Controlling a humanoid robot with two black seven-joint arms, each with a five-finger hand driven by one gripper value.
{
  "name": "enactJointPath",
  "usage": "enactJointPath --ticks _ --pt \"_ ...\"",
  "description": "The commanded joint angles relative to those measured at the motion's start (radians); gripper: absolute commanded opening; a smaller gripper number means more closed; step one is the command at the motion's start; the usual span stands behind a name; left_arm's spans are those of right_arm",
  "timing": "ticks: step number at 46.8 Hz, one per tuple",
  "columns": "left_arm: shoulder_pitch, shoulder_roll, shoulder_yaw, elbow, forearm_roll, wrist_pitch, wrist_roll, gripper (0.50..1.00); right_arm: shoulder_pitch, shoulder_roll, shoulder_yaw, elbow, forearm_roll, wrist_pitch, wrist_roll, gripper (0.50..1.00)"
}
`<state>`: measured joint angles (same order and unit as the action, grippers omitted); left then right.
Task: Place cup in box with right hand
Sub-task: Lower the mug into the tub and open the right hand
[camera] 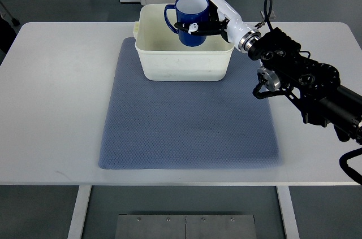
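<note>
From the top view, we see the right hand (210, 17) with its fingers (195, 26) wrapped around the blue cup (190, 20), holding it upright over the box (184, 64) — above the far part, not yet set down. The cup looks rigid, glazed and rather slippery, probably breakable, so we judge that a grip around the body, opposite the handle, suits it. The box stands on a mat (186, 131) on the desk (56, 98). The left arm is not visible.

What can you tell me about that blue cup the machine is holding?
The blue cup is a glossy mug, ceramic by its look, with a pale inside and a handle toward the picture's left. It stands upright, mouth up, over the white box. The right hand wraps it from the right; whether it touches the box is unclear.
</note>
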<state>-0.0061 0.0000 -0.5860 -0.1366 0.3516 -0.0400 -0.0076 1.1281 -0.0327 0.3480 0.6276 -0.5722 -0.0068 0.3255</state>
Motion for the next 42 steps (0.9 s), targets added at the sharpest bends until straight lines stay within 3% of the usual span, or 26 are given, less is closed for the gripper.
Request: enactJointPath --ticks 1,20,30,31,34,36,40,42 --pt "0.0 0.0 0.0 0.0 0.0 0.0 0.0 1.0 -0.005 0.007 -0.009 -0.003 0.0 -0.021 0.001 0.5" --pt "0.0 0.0 0.0 0.0 0.0 0.0 0.0 1.0 -0.011 0.028 -0.015 -0.034 0.002 -0.101 0.003 0.5" --pt "0.0 0.0 0.0 0.0 0.0 0.0 0.0 1.0 -0.022 0.028 -0.012 -0.032 0.002 -0.101 0.004 0.5" --pt "0.0 0.0 0.0 0.0 0.0 0.0 0.0 1.0 -0.022 0.028 -0.012 -0.032 0.002 -0.101 0.004 0.522" --pt "0.0 0.0 0.0 0.0 0.0 0.0 0.0 1.0 -0.024 0.028 -0.012 -0.032 0.002 -0.102 0.004 0.758" --pt "0.0 0.0 0.0 0.0 0.0 0.0 0.0 1.0 -0.024 0.028 -0.012 -0.032 0.002 -0.101 0.004 0.878" --pt "0.0 0.0 0.0 0.0 0.0 0.0 0.0 1.0 -0.025 0.028 -0.012 -0.031 0.002 -0.102 0.004 0.979" --pt "0.0 0.0 0.0 0.0 0.0 0.0 0.0 1.0 -0.03 0.028 -0.012 -0.029 0.002 -0.101 0.004 0.987"
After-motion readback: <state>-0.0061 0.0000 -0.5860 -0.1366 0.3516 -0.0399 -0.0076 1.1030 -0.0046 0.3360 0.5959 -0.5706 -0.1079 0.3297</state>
